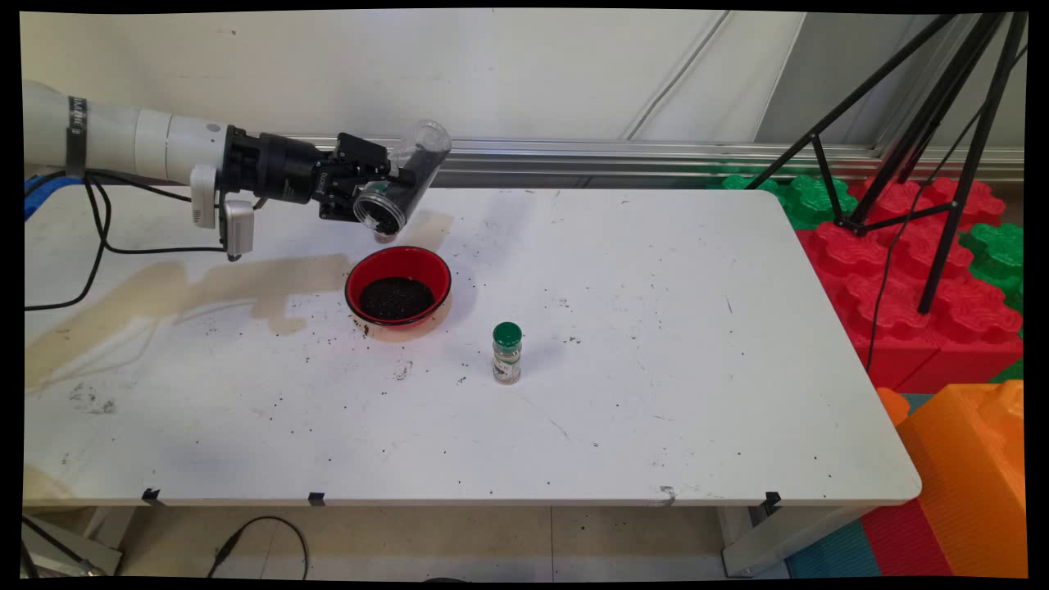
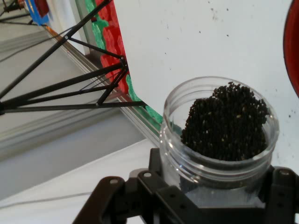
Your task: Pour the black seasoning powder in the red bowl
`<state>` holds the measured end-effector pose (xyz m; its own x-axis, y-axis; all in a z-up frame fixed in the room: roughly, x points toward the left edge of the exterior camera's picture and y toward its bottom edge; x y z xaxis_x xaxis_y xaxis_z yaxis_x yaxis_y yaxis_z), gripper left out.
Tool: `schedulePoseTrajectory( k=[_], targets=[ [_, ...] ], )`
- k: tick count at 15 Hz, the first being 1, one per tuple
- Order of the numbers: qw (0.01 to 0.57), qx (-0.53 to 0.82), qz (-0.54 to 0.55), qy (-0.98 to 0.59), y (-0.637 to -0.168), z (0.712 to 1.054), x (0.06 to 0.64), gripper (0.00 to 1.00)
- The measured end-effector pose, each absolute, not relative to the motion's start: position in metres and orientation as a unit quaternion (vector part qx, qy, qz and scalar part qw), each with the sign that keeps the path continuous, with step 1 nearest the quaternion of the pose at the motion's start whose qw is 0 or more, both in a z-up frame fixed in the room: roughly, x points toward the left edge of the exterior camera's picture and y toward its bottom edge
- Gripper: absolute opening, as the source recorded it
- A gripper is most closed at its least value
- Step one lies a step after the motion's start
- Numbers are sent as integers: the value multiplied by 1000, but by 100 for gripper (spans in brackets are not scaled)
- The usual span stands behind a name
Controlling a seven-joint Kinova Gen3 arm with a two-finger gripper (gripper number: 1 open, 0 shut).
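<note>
Three things matter on your tabletop (image 1: 656, 410), wide and bare to the right up to its far edge. Next, the red bowl (image 1: 398, 285) sits left of centre, dark grains already in it. Your gripper (image 1: 385, 184) is clenched on a clear jar (image 1: 406, 176), tipped mouth-down just above the bowl's far rim, grains at its lip. Smallest, a green-capped bottle (image 1: 506, 352) stands upright, well apart.

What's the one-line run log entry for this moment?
gripper: shut on clear jar | jar: tilted, mouth down over red bowl | dark grains: in jar and bowl | green-capped bottle: upright, right of bowl
</note>
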<state>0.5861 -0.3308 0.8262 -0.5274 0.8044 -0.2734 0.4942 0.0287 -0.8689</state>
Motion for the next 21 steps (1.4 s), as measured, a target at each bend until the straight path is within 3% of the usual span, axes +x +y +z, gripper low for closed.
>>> schedulePoseTrajectory(
  k=[21],
  targets=[
    [394, -105, 379, -831, -338, 863, 576, 0]
  ],
)
